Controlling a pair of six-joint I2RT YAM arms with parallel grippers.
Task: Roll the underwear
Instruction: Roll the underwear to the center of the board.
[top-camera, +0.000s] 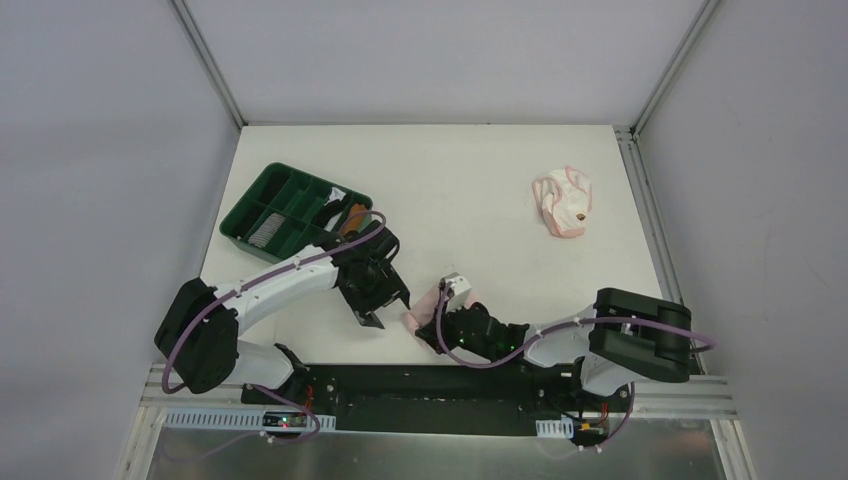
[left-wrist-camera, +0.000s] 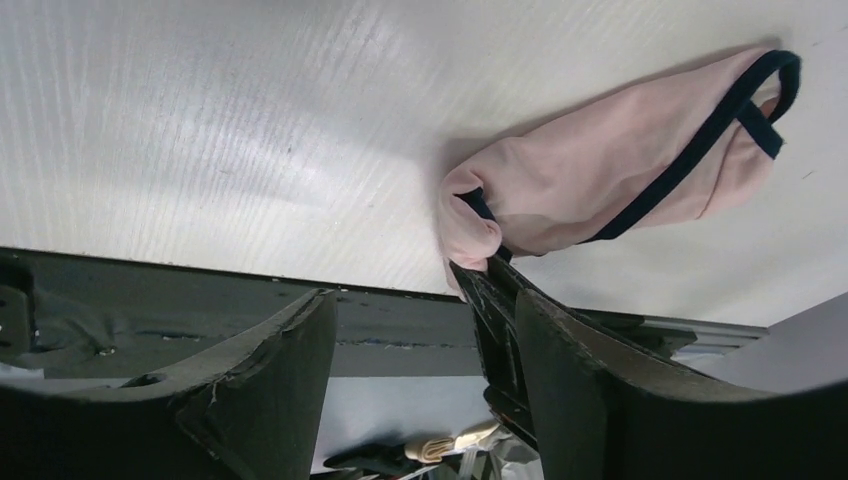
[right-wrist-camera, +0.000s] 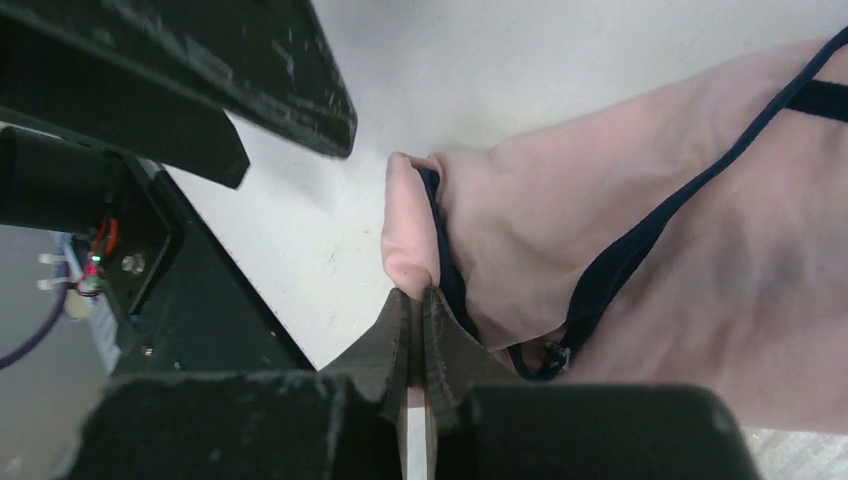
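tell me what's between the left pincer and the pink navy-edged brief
Nothing: only bare white table separates the left pincer from the pink navy-edged brief, clearest in the top external view.

From above, the right pincer (top-camera: 432, 335) seems to hide the near half of the pink underwear (top-camera: 422, 305).

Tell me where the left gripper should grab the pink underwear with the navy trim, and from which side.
Probably the bunched near end of the pink underwear, just beside where the right gripper pinches it. That fold is thick and raised, while the rest lies flat on the table. The left gripper is open and faces it, so come in low from the left.
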